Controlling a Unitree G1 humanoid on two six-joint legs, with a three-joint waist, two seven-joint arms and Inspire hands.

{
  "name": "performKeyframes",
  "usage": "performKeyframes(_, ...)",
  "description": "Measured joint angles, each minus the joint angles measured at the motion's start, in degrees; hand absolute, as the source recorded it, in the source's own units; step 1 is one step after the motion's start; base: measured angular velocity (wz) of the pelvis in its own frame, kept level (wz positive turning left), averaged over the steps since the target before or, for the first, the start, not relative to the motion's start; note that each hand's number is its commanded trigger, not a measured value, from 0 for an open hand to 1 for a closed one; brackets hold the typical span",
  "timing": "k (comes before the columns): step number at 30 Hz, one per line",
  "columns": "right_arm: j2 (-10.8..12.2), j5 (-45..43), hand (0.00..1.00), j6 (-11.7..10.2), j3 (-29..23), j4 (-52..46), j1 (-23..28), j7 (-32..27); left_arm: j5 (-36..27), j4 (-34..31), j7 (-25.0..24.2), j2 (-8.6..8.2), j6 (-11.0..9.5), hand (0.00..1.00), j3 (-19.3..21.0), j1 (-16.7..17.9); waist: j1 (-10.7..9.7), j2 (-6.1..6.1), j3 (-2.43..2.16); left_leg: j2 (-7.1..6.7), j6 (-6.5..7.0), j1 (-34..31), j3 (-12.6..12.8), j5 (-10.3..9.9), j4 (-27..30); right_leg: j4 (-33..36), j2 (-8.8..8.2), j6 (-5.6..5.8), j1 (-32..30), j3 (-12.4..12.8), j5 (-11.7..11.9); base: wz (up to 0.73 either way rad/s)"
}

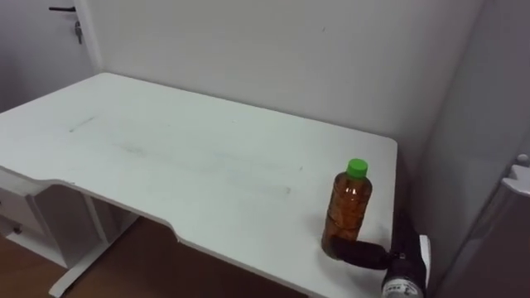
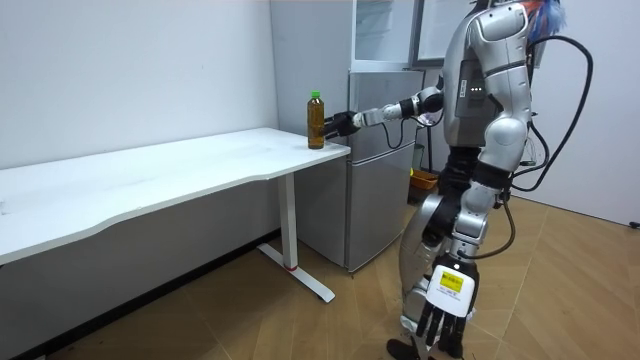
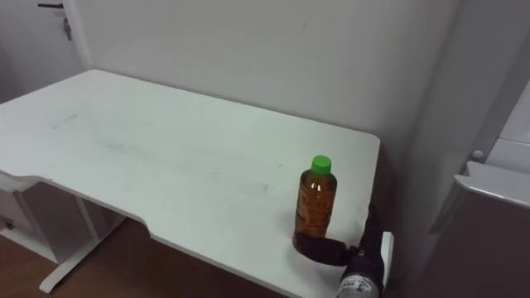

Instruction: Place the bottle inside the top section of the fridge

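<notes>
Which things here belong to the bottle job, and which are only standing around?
For the job:
green-capped bottle
right hand, open at its base
fridge

Only standing around:
white table
door

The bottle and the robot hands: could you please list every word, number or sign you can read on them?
On the bottle: no label or print shows.
On the white tag behind the right robot hand, which is open at the bottle's base: dark print, too blurred to read.
On the yellow tag above the hanging left robot hand: marks too small to read.
</notes>
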Motion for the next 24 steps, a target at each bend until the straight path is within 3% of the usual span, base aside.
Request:
performKeyframes(10, -0.3, -0.1, 0.0, 0.0, 0.0, 0.4, -0.3, 0.8, 0.0, 0.1, -0.1, 0.04, 0.0, 0.0, 0.1, -0.1, 1.6, -0.27, 0.03, -0.3, 0.17, -0.6, -0.7, 0.1, 0.0, 0.5, -0.26, 0.08, -0.6, 0.1, 0.0, 0.03)
performKeyframes(24, -0.4, -0.1, 0.0, -0.1, 0.1, -7.3, -2.0, 0.5, -1.0, 0.4, -0.9, 0.64, -1.3, 0.0, 0.1, -0.1, 1.8, -1.3, -0.1, -0.3, 0.32, -0.4, -0.6, 0.2, 0.2, 1.3, -0.46, 0.09, -0.6, 0.2, 0.0, 0.0)
